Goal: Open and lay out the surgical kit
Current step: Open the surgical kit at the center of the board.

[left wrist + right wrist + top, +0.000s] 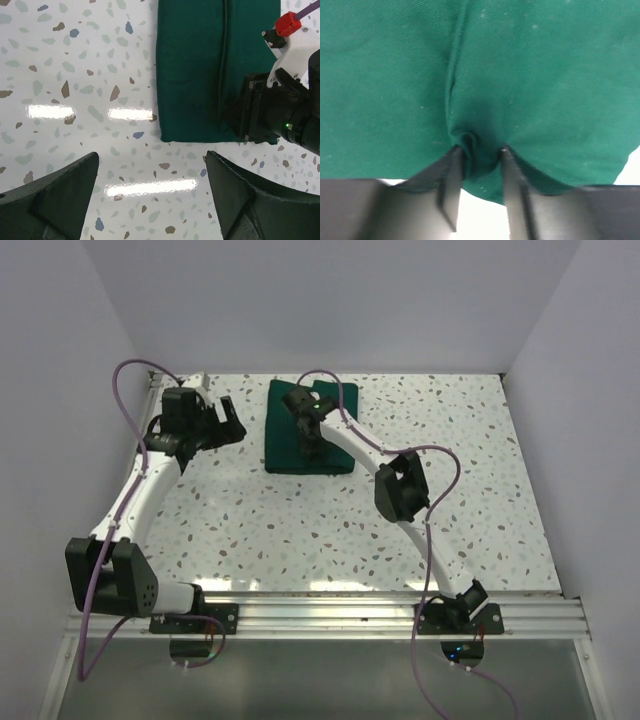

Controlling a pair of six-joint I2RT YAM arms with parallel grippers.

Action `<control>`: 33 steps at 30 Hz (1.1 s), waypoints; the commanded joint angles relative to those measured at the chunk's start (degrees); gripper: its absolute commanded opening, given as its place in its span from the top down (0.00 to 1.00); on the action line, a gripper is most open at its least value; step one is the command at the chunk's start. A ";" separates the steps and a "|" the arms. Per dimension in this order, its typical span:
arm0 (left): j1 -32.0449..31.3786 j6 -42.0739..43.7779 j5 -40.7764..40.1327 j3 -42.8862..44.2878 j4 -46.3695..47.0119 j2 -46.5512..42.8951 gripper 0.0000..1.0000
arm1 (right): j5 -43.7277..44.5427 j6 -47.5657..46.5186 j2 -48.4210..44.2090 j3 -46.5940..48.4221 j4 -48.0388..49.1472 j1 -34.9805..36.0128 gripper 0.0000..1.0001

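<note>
One fold of cloth wrap (545, 75) pinched by right hand (480, 151); left hand (151, 162) agape.

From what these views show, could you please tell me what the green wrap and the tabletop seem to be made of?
Green wrap: woven cloth, matte; fine twill lines show and it bunches in the right gripper. Tabletop: hard, glossy, speckled like terrazzo, mirroring lights; stone or laminate, unclear.

The surgical kit (285, 430) lies far-centre on table (300, 530), right pincer (481, 155) on it, left pincer (151, 170) seemingly leftward.
</note>
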 commanded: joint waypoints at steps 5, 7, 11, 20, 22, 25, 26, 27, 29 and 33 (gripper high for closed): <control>-0.23 -1.18 -1.01 -1.86 -0.50 -3.62 0.08 | 4.70 -1.02 -0.15 2.62 -2.45 0.46 0.97; -0.23 -1.09 -0.39 -1.42 0.38 -2.74 0.08 | 5.31 -1.02 -2.86 2.71 -2.72 0.03 0.97; -0.50 -0.74 2.06 2.09 0.83 1.30 0.08 | 7.07 -0.93 -9.10 0.35 -3.15 -1.55 0.96; -8.05 3.21 -1.88 18.52 -3.47 16.41 0.08 | 10.51 2.67 -25.28 -19.68 -2.81 -9.11 0.96; -10.51 3.39 -2.15 23.26 -4.70 20.98 0.08 | 10.59 2.94 -28.34 -23.72 -0.97 -11.39 0.96; -13.76 3.56 -2.06 30.03 -6.55 27.22 0.08 | 11.03 3.02 -30.20 -30.84 0.35 -13.59 0.94; -15.77 3.74 -2.41 32.05 -7.16 28.89 0.08 | 10.42 3.03 -30.91 -31.82 0.71 -14.29 0.93; -16.83 3.91 -2.41 36.07 -7.78 32.21 0.08 | 9.89 2.94 -31.00 -32.44 0.97 -14.65 0.93; -20.25 4.62 -2.50 40.14 -9.36 35.48 0.08 | 9.45 2.50 -31.09 -33.32 1.33 -14.92 0.94; -25.61 4.45 -3.20 46.47 -9.81 42.42 0.08 | 12.51 3.72 -30.83 -34.02 0.45 -17.27 1.00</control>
